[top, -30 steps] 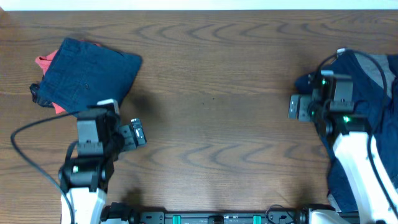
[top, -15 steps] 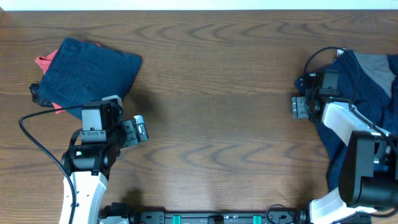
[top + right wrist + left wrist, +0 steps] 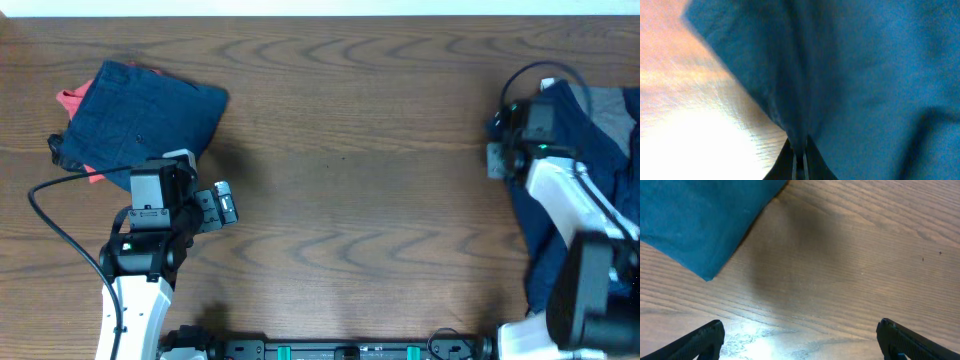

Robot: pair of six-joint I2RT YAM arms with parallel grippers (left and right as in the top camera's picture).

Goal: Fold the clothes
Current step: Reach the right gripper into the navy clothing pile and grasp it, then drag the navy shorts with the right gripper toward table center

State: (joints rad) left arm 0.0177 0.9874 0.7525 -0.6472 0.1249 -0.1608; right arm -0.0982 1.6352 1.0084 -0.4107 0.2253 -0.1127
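Pinching a fold of the navy trousers (image 3: 865,75), the right pincer (image 3: 799,157) is clamped tight. Over the tabletop (image 3: 850,255), the left pincer (image 3: 800,347) hangs wide open, just beside the folded shorts (image 3: 695,215).

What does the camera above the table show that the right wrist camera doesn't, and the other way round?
Only overhead: the folded navy garment over a coral-red piece at the left, the open left gripper, and the grey inner side of the unfolded navy garment. Only right wrist: the right gripper pinched shut on a fabric fold. Both: the unfolded navy garment and the wooden table.
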